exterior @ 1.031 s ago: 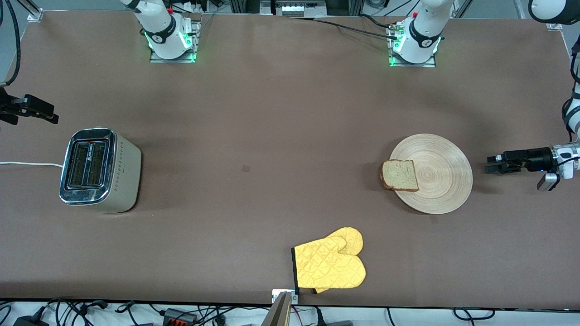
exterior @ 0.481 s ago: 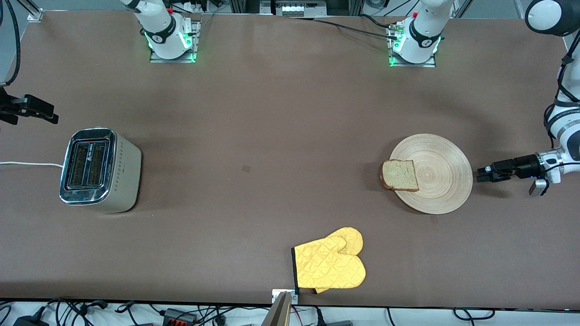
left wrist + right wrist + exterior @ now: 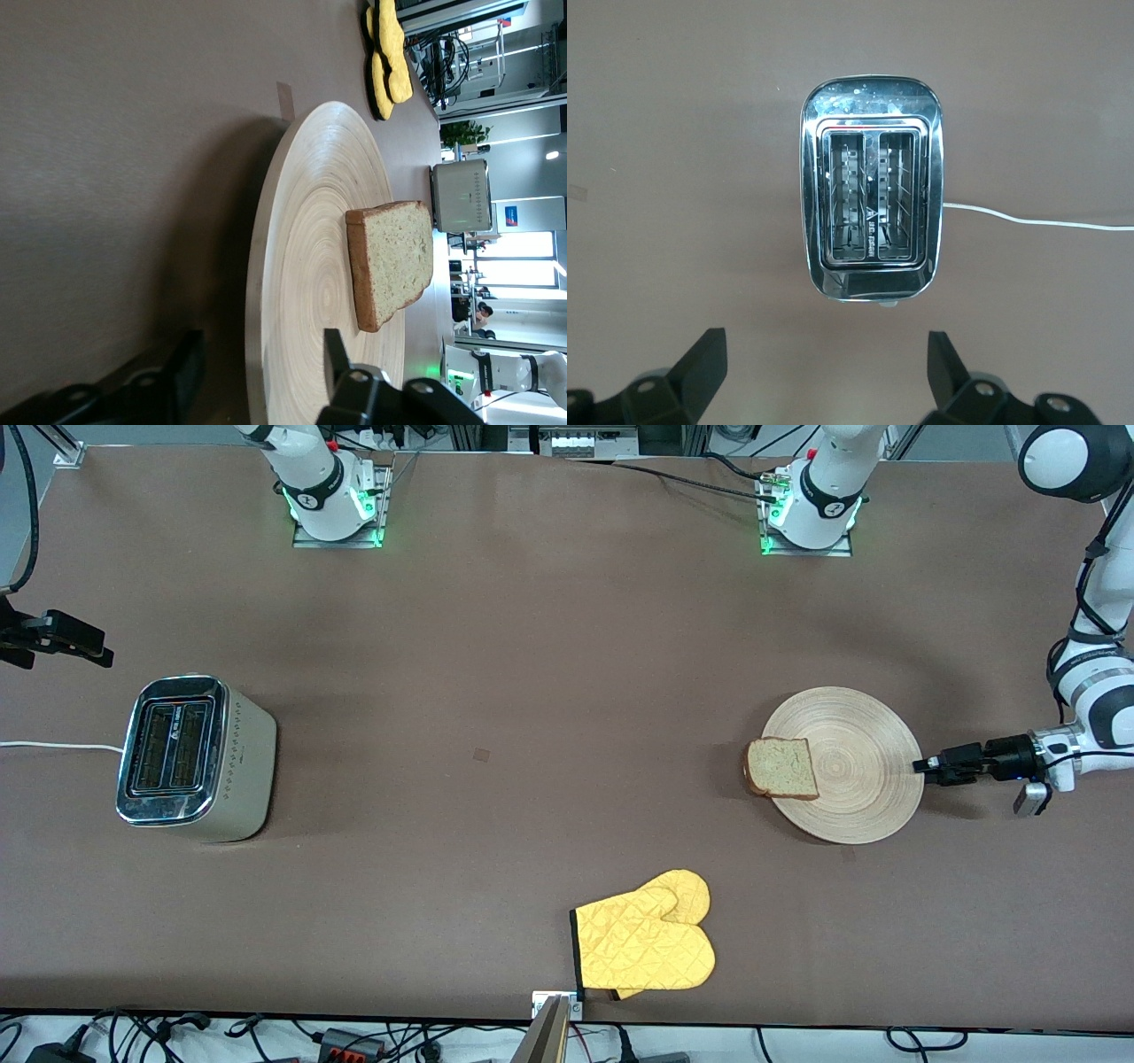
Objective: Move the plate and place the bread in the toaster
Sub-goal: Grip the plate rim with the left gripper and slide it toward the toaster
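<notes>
Two arms work this table. In the front view the left gripper [image 3: 923, 765] is low at the three o'clock rim of the wooden plate [image 3: 868, 797]. The bread slice [image 3: 781, 768] lies on the plate's nine o'clock edge, overhanging it, with the plate's width between it and the gripper. A yellow oven mitt [image 3: 645, 943] lies at about seven o'clock from the plate. The toaster [image 3: 190, 757] stands at the right arm's end of the table, its white cord [image 3: 53, 746] trailing from it, and the right gripper [image 3: 93, 654] waits in the air at its eleven o'clock.

In the left wrist view the fingers [image 3: 332, 350] straddle the plate's rim, one on each side, parted with gaps showing.

In the right wrist view the toaster's two slots lie ahead of the widely spread fingers [image 3: 943, 354].
</notes>
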